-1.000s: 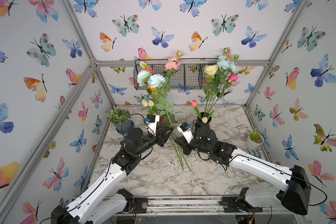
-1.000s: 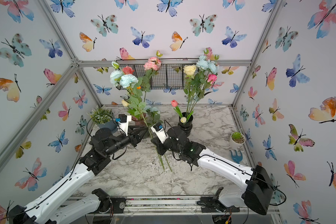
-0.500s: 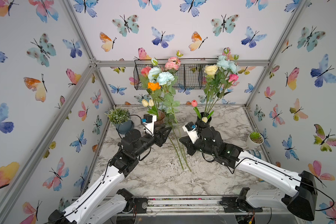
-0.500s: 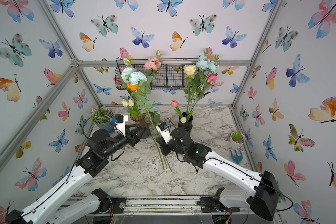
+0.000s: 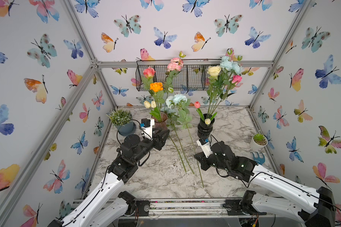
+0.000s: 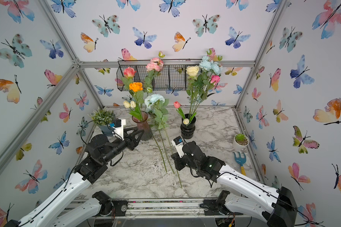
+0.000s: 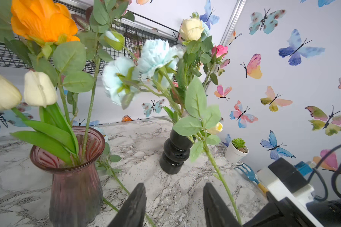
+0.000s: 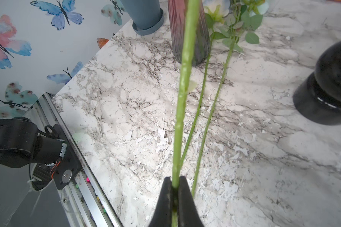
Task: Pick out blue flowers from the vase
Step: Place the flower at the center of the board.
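The right gripper [image 8: 175, 179] is pinched shut on the bare green stem of a blue flower [image 5: 178, 98], low down, under all the leaves. The flower leans up over the middle of the worktop [image 5: 158, 176]. Its pale fluffy head points toward the back edge, between the dark red glass vase [image 5: 161, 119] and the black vase [image 5: 205, 127]. The left gripper [image 7: 174, 185] sits by the dark red glass vase with its jaws about half open and nothing in them. Two more stems [image 8: 206, 137] lie flat on the worktop beside the held one. I think they are blue ones too, but their heads are mostly hidden from here. More blue blooms [image 5: 229, 64] poke out high above the black vase, packed in with a yellow rose [image 5: 214, 70] and a pink rose [image 5: 236, 78]. These flowers look very light. The stems seem thin and bendy, so a long one will likely wobble and tip. The heads look soft, and the leaves could snag on the other flowers. The best place to hold looks like the bare stem under the leaves, pulling straight up.
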Motion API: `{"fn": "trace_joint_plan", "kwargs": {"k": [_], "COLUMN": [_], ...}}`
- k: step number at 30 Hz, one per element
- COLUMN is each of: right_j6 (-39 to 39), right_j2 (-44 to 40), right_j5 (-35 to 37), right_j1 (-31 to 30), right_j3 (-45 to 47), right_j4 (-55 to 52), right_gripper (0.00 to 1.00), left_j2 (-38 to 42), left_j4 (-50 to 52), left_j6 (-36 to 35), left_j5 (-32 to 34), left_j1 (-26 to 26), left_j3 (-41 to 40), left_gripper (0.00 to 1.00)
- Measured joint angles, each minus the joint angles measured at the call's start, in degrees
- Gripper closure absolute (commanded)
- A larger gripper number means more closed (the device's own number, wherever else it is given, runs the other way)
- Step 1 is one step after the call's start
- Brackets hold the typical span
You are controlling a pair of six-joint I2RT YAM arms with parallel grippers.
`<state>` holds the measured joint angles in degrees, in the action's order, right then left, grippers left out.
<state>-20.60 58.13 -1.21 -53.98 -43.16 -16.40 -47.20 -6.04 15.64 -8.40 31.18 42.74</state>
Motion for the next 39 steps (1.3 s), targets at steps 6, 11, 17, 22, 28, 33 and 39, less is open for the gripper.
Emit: {"fn": "trace_joint_plan", "kwargs": {"k": [6,11,17,22,28,33,39], "right_j6": [-2.16,-2.51,-2.16,-0.59,2.25,5.16,6.47], "right_j2": [4.17,9.88,18.71,25.64,36.11,45.38,51.74], "right_j5": [1.77,1.97,0.02,-2.03,-3.17,-4.92,-6.25], "right_j1": [0.00,0.42,3.34,7.50,8.96,10.03,11.87], "right_j3": [0.31,-0.33,-3.56,-8.11,-18.78,-28.50,-32.44], "right_j4": [-1.90,-1.88,-0.83,0.15,0.26,-0.22,-0.76], "right_gripper": [0.99,0.99,0.99,0.99,0.99,0.99,0.99], "left_j2": [-0.17,-0.20,-0.15,0.33,0.81,1.57,4.00], "left_j4": [-0.52,-1.79,-2.36,-3.08,-3.72,-3.15,-2.64], "left_j6": [0.22,0.72,1.42,1.77,2.19,2.38,2.36], "left_j5": [-1.01,-2.62,-4.55,-5.88,-7.08,-7.39,-7.39], "left_j1": [-2.62,-4.66,-6.10,-6.71,-6.86,-7.34,-8.20], "left_j3": [-1.55,-3.30,-5.03,-5.16,-5.97,-6.84,-6.97], "left_gripper": [0.52,0.52,0.52,0.52,0.52,0.52,0.52]}}
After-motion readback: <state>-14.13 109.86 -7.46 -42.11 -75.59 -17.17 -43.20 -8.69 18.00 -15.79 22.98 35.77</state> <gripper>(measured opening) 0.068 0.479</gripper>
